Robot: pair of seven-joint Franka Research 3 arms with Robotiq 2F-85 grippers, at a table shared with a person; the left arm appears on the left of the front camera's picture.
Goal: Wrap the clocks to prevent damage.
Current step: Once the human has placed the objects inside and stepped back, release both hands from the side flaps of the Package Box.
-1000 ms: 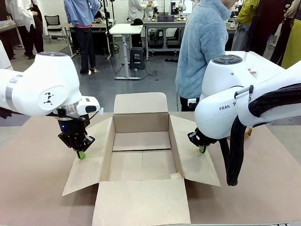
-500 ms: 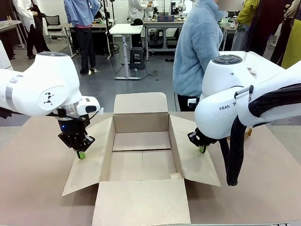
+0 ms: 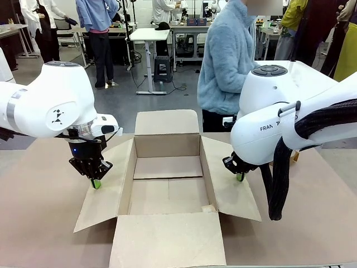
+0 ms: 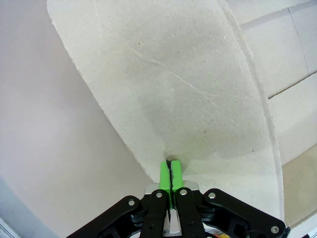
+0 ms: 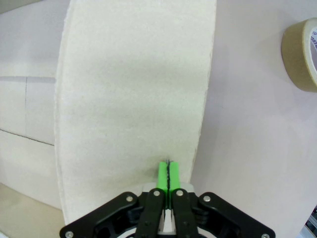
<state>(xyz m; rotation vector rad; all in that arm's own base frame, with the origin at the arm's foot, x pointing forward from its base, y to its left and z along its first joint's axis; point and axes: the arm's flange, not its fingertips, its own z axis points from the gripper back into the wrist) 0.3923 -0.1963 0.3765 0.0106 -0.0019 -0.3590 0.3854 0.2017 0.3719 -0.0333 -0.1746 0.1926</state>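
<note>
The clocks are out of view. A big open cardboard box [image 3: 167, 146] stands in the middle of the table with its four flaps spread out. My left gripper [image 3: 96, 183] is shut, its green tips resting on the box's left flap [image 3: 109, 192]. In the left wrist view the left gripper [image 4: 171, 167] has its pads pressed together on the pale flap [image 4: 178, 89]. My right gripper [image 3: 240, 177] is shut as well, tips down on the right flap [image 3: 230, 187]. The right wrist view shows the right gripper [image 5: 168, 169] closed with nothing between its pads on that flap [image 5: 133, 89].
A brown tape roll [image 5: 303, 53] lies on the table beside the right flap. A person in a light blue fleece [image 3: 226, 61] stands at the far side behind the box. The box's inside floor [image 3: 167, 192] is bare cardboard.
The person at the far side has shifted to the left. Both arms and the box have not moved.
</note>
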